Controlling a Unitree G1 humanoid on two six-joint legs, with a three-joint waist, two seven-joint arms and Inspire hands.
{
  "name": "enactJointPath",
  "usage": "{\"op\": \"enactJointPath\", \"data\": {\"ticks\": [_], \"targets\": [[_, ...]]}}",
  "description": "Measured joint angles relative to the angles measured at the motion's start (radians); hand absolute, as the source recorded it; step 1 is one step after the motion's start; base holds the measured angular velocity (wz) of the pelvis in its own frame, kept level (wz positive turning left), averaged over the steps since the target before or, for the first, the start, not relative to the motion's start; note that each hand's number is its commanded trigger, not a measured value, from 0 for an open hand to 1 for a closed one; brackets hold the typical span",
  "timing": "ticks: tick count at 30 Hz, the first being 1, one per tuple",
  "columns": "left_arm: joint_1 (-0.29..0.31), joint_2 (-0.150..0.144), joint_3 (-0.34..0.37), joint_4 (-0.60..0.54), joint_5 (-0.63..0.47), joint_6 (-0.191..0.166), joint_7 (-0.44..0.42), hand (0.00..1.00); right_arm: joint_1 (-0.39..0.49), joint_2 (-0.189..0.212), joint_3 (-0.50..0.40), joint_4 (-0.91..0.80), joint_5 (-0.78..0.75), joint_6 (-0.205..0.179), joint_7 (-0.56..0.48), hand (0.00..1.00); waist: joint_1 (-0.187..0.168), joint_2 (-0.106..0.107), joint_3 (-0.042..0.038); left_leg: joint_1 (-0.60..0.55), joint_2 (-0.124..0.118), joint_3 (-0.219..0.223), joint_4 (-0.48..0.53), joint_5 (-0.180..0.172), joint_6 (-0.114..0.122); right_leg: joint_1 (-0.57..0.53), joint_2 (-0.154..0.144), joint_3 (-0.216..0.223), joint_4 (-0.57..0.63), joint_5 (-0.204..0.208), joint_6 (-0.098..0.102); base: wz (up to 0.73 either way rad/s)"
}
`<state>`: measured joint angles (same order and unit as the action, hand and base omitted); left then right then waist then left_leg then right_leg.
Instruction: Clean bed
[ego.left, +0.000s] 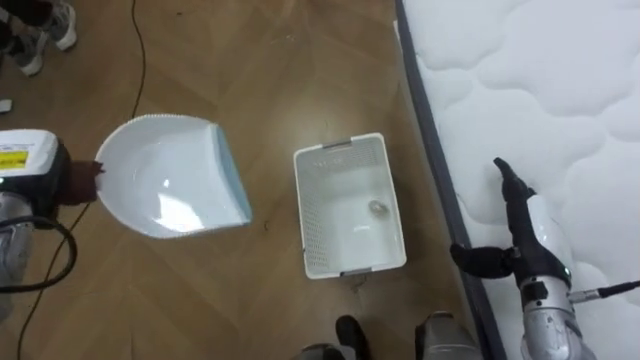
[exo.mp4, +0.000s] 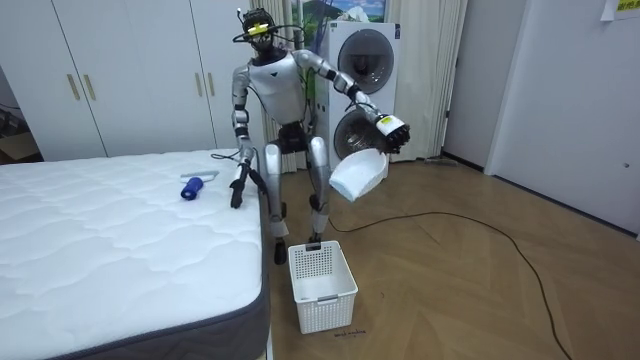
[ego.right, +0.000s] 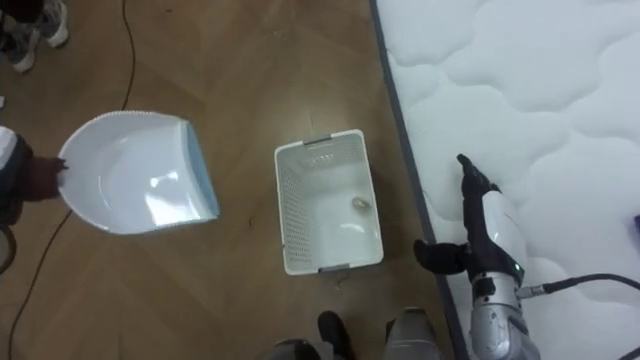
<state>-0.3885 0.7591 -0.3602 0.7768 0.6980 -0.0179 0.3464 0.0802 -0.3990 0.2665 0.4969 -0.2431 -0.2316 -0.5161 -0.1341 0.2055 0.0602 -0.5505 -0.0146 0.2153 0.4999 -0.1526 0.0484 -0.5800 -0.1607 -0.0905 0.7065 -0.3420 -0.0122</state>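
Note:
I stand beside the bed's white quilted mattress (ego.left: 540, 90). My left hand (ego.left: 80, 182) is curled round the handle of a white dustpan (ego.left: 170, 178) with a pale blue lip, held out over the wooden floor left of the basket. A white plastic basket (ego.left: 342, 150) stands on the floor at my feet with a small crumpled scrap (ego.left: 377, 207) inside. Over the mattress edge hangs my right hand (ego.left: 515, 205), fingers straight and holding nothing. A blue brush (exo.mp4: 195, 185) lies on the mattress near that hand.
The bed's dark side edge (ego.left: 440, 170) runs right next to the basket. Someone's shoes (ego.left: 40, 30) show at the far left on the floor. In the room view, white wardrobes (exo.mp4: 130, 70) and stacked washing machines (exo.mp4: 365, 80) stand behind me.

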Motion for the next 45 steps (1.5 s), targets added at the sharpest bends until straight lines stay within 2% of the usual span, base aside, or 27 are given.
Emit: {"op": "enactJointPath", "data": {"ticks": [4,6,7,9,11,14,19,21,24,25,27,28,29,30,31,32,33,34,35,36,37,38,39,41,43,44,45], "targets": [[0.149,-0.001,0.121,-0.165,0.000,-0.059,0.059,1.00,0.034,0.003,-0.028,0.005,0.007,-0.010,0.005,0.00,0.030,-0.023,-0.0071,0.051,-0.002,-0.072,-0.010,-0.025,-0.030,0.039,0.048,0.050,-0.043,0.022,0.000,-0.59],[0.299,-0.010,0.216,-0.296,-0.011,-0.080,0.095,1.00,0.080,0.004,-0.056,-0.001,0.006,-0.008,0.003,0.00,0.062,-0.055,-0.0254,0.103,0.002,-0.088,-0.038,-0.032,-0.041,0.068,0.082,0.103,-0.079,0.040,0.000,-0.84],[0.335,-0.020,0.240,-0.320,-0.011,-0.087,0.102,1.00,0.092,0.005,-0.065,-0.001,0.007,-0.007,0.003,0.00,0.063,-0.063,-0.0296,0.120,0.004,-0.090,-0.047,-0.033,-0.042,0.082,0.090,0.114,-0.095,0.046,0.001,-0.80],[0.459,-0.104,0.326,-0.399,-0.013,-0.100,0.127,1.00,0.131,0.011,-0.114,-0.004,0.016,-0.007,0.005,0.00,0.079,-0.081,-0.0436,0.194,0.009,-0.110,-0.094,-0.034,-0.043,0.145,0.115,0.154,-0.158,0.071,0.004,-0.69],[0.510,-0.159,0.346,-0.431,-0.019,-0.117,0.127,1.00,0.159,0.015,-0.158,-0.010,0.030,-0.007,0.004,0.00,0.086,-0.088,-0.0483,0.251,0.016,-0.129,-0.127,-0.039,-0.053,0.204,0.132,0.169,-0.211,0.091,0.007,-0.46],[0.558,-0.196,0.346,-0.480,-0.033,-0.138,0.127,1.00,0.217,0.015,-0.206,-0.059,0.058,-0.009,0.004,0.00,0.086,-0.111,-0.0603,0.322,0.020,-0.136,-0.180,-0.044,-0.060,0.266,0.150,0.201,-0.277,0.113,0.018,-0.29],[0.627,-0.292,0.343,-0.565,-0.110,-0.142,0.115,1.00,0.270,0.062,-0.244,-0.088,0.058,-0.011,-0.003,0.00,0.078,-0.144,-0.0680,0.430,0.025,-0.102,-0.235,-0.058,-0.050,0.351,0.158,0.233,-0.347,0.143,0.028,-0.46],[0.634,-0.327,0.342,-0.581,-0.155,-0.142,0.110,1.00,0.270,0.076,-0.243,-0.088,0.073,-0.011,-0.003,0.00,0.091,-0.157,-0.0626,0.477,0.035,-0.035,-0.232,-0.085,-0.048,0.353,0.165,0.227,-0.329,0.148,0.028,-1.04],[0.634,-0.350,0.342,-0.582,-0.215,-0.145,0.103,1.00,0.234,0.080,-0.227,-0.088,0.080,-0.010,-0.004,0.00,0.100,-0.166,-0.0555,0.538,0.041,0.054,-0.232,-0.117,-0.041,0.328,0.172,0.201,-0.296,0.164,0.023,-1.50],[0.634,-0.350,0.344,-0.582,-0.223,-0.145,0.102,1.00,0.224,0.081,-0.221,-0.088,0.084,-0.010,-0.004,0.00,0.108,-0.167,-0.0547,0.548,0.046,0.084,-0.232,-0.126,-0.040,0.315,0.170,0.156,-0.293,0.176,0.015,-2.07],[0.628,-0.354,0.350,-0.581,-0.256,-0.145,0.101,1.00,0.166,0.093,-0.174,-0.073,0.100,-0.010,-0.005,0.00,0.121,-0.172,-0.0512,0.571,0.075,0.208,-0.229,-0.142,-0.031,0.307,0.146,-0.069,-0.321,0.240,-0.041,-2.17],[0.620,-0.357,0.349,-0.581,-0.262,-0.144,0.100,1.00,0.153,0.100,-0.163,-0.067,0.100,-0.010,-0.004,0.00,0.119,-0.174,-0.0479,0.577,0.085,0.245,-0.239,-0.148,-0.030,0.307,0.141,-0.124,-0.320,0.244,-0.052,-1.76],[0.596,-0.373,0.335,-0.575,-0.291,-0.143,0.097,1.00,0.141,0.116,-0.149,-0.056,0.119,-0.010,-0.004,0.00,0.110,-0.174,-0.0388,0.600,0.095,0.347,-0.248,-0.162,-0.040,0.308,0.111,-0.216,-0.229,0.187,-0.080,-1.37],[0.571,-0.406,0.312,-0.572,-0.321,-0.143,0.089,1.00,0.139,0.127,-0.145,-0.033,0.128,-0.010,-0.007,0.00,0.112,-0.182,-0.0415,0.626,0.093,0.428,-0.264,-0.167,-0.045,0.328,0.085,-0.241,-0.146,0.119,-0.064,-1.24],[0.562,-0.423,0.304,-0.572,-0.336,-0.146,0.083,1.00,0.133,0.127,-0.141,-0.019,0.128,-0.011,-0.007,0.00,0.114,-0.186,-0.0433,0.632,0.092,0.461,-0.263,-0.171,-0.047,0.345,0.072,-0.238,-0.124,0.093,-0.051,-1.19],[0.553,-0.441,0.290,-0.573,-0.359,-0.151,0.071,1.00,0.117,0.131,-0.131,0.008,0.127,-0.015,-0.007,0.00,0.118,-0.191,-0.0455,0.636,0.089,0.502,-0.245,-0.181,-0.051,0.366,0.050,-0.223,-0.123,0.061,-0.021,-1.18],[0.545,-0.439,0.281,-0.574,-0.388,-0.150,0.052,1.00,0.109,0.143,-0.125,0.012,0.135,-0.017,-0.006,0.00,0.115,-0.202,-0.0379,0.621,0.087,0.474,-0.201,-0.185,-0.046,0.362,0.062,-0.183,-0.163,0.059,-0.020,-1.20],[0.546,-0.440,0.279,-0.574,-0.400,-0.150,0.041,1.00,0.107,0.146,-0.119,0.012,0.142,-0.018,-0.005,0.00,0.116,-0.204,-0.0383,0.605,0.087,0.419,-0.171,-0.186,-0.045,0.358,0.070,-0.154,-0.178,0.062,-0.025,-1.22],[0.549,-0.442,0.279,-0.573,-0.414,-0.148,0.014,1.00,0.099,0.149,-0.108,0.012,0.148,-0.019,-0.004,0.00,0.116,-0.207,-0.0368,0.543,0.091,0.291,-0.073,-0.186,-0.042,0.364,0.094,-0.069,-0.219,0.075,-0.024,-1.03],[0.547,-0.444,0.276,-0.573,-0.413,-0.148,-0.021,1.00,0.096,0.152,-0.111,0.014,0.151,-0.018,-0.006,0.00,0.105,-0.206,-0.0381,0.486,0.095,0.199,-0.027,-0.186,-0.045,0.366,0.101,-0.034,-0.246,0.102,-0.019,-0.82],[0.539,-0.444,0.272,-0.573,-0.413,-0.150,-0.036,1.00,0.096,0.154,-0.116,0.012,0.151,-0.018,-0.007,0.00,0.097,-0.206,-0.0378,0.457,0.100,0.163,-0.042,-0.183,-0.051,0.366,0.102,-0.021,-0.256,0.109,-0.015,-0.41],[0.519,-0.445,0.259,-0.576,-0.413,-0.152,-0.054,1.00,0.097,0.156,-0.130,0.013,0.153,-0.018,-0.003,0.00,0.088,-0.204,-0.0388,0.399,0.136,0.126,-0.076,-0.162,-0.051,0.355,0.110,-0.012,-0.253,0.111,-0.008,-0.46],[0.524,-0.455,0.255,-0.579,-0.413,-0.152,-0.062,1.00,0.104,0.161,-0.134,0.008,0.153,-0.016,0.003,0.00,0.095,-0.209,-0.0480,0.407,0.148,0.163,-0.057,-0.152,-0.047,0.351,0.114,0.006,-0.251,0.118,0.005,-0.56],[0.543,-0.460,0.255,-0.580,-0.418,-0.151,-0.077,1.00,0.124,0.161,-0.133,-0.026,0.157,-0.016,0.016,0.00,0.109,-0.217,-0.0578,0.454,0.152,0.232,-0.090,-0.152,-0.045,0.366,0.116,-0.008,-0.278,0.131,0.008,-0.87],[0.562,-0.461,0.256,-0.580,-0.428,-0.150,-0.088,1.00,0.126,0.162,-0.132,-0.052,0.150,-0.016,0.018,0.00,0.113,-0.216,-0.0562,0.500,0.150,0.253,-0.109,-0.152,-0.046,0.383,0.128,-0.011,-0.310,0.150,0.003,-0.87],[0.576,-0.466,0.256,-0.580,-0.431,-0.150,-0.096,1.00,0.124,0.160,-0.133,-0.057,0.140,-0.018,0.018,0.00,0.116,-0.216,-0.0572,0.530,0.133,0.214,-0.132,-0.152,-0.049,0.387,0.144,0.028,-0.314,0.156,0.002,-1.11],[0.590,-0.477,0.259,-0.579,-0.432,-0.150,-0.101,1.00,0.118,0.158,-0.133,-0.057,0.128,-0.018,0.021,0.00,0.139,-0.208,-0.0564,0.551,0.100,0.086,-0.147,-0.156,-0.053,0.383,0.168,0.087,-0.313,0.164,-0.001,-1.35]]}}
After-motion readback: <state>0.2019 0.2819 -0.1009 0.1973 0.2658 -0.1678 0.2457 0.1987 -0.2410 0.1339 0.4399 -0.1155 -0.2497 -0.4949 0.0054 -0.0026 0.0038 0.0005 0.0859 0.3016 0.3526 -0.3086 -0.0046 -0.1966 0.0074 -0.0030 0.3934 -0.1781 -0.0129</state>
